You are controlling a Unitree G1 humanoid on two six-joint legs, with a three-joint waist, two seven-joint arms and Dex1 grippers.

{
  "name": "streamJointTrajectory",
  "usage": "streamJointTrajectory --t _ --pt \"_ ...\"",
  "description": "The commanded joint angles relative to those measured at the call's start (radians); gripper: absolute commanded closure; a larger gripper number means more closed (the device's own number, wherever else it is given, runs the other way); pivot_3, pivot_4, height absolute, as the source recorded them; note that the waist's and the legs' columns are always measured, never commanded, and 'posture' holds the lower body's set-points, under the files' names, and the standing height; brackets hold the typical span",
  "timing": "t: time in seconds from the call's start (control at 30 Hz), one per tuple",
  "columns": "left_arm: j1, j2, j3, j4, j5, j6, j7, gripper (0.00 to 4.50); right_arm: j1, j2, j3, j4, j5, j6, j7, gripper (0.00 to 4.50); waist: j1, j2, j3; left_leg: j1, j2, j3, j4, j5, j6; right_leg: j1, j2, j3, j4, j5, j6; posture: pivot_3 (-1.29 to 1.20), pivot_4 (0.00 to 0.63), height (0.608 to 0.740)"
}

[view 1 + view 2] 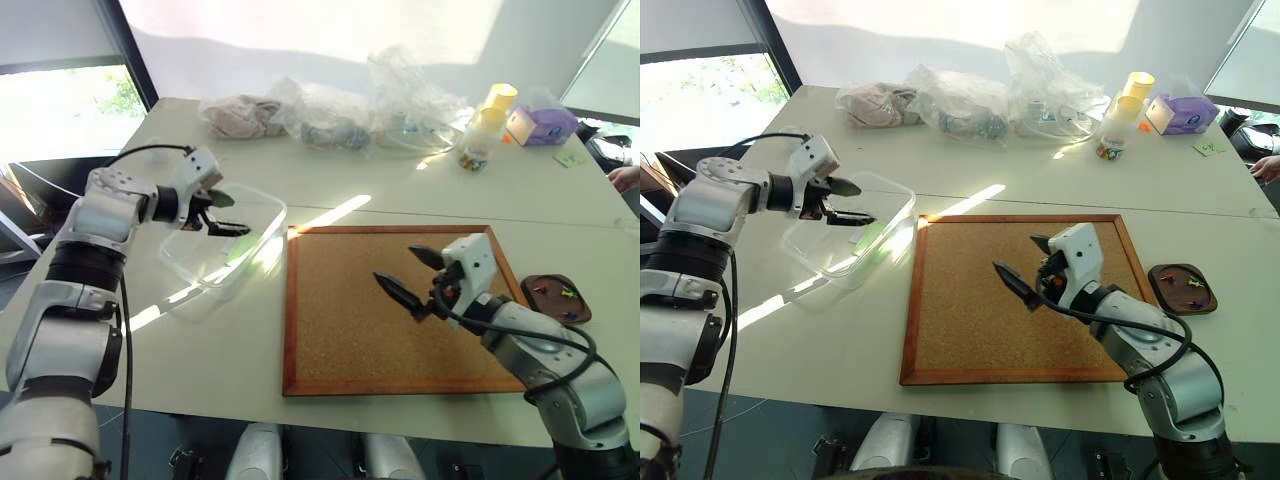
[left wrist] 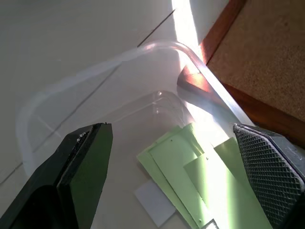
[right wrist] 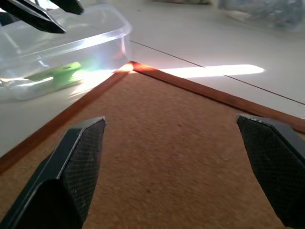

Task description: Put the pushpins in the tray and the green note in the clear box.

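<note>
The clear box (image 1: 215, 262) sits on the white table, left of the corkboard. The green note (image 2: 190, 167) lies flat inside it, against the wall nearest the board. My left gripper (image 1: 240, 215) hovers open just above the box, its fingers (image 2: 81, 176) apart over the note and holding nothing. My right gripper (image 1: 395, 263) hangs open and empty over the middle of the corkboard (image 1: 350, 320). At the far right, the small dark brown tray (image 1: 575, 313) holds several coloured pushpins (image 1: 562, 294).
Clear plastic bags (image 1: 330, 125) line the table's far side. Beside them stand two yellow-capped containers (image 1: 485, 125) and a purple box (image 1: 542, 125). A small green slip (image 1: 571, 157) lies near the right edge, where a person's hand (image 1: 625, 178) shows.
</note>
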Motion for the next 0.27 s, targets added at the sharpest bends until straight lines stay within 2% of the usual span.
streamJointTrajectory --t 0.03,0.17,0.27 --pt "-0.030 -0.023 0.123 -0.207 -0.167 0.157 -0.007 0.01 0.055 -0.002 -0.201 -0.089 0.112 0.009 -0.022 0.00 0.002 0.000 0.000 0.000 0.000 0.000 0.000 0.000 0.000 0.000 0.000 0.000 0.000 0.000 0.000 0.00 0.150 0.740" --pt "0.100 -0.113 0.188 -0.545 -0.371 0.430 0.095 0.01 0.206 -0.009 -0.366 -0.151 0.203 0.053 -0.035 0.00 -0.002 0.001 -0.001 0.001 0.000 -0.001 0.000 0.000 0.000 0.002 -0.001 0.000 0.000 0.000 0.000 0.00 0.150 0.740" --pt "0.208 -0.171 0.192 -0.688 -0.424 0.512 0.192 0.01 0.281 -0.014 -0.413 -0.177 0.235 0.064 -0.038 0.00 -0.005 0.002 -0.002 0.003 0.001 -0.001 0.000 0.000 0.000 0.004 -0.001 0.000 0.001 0.000 0.000 0.00 0.150 0.740"
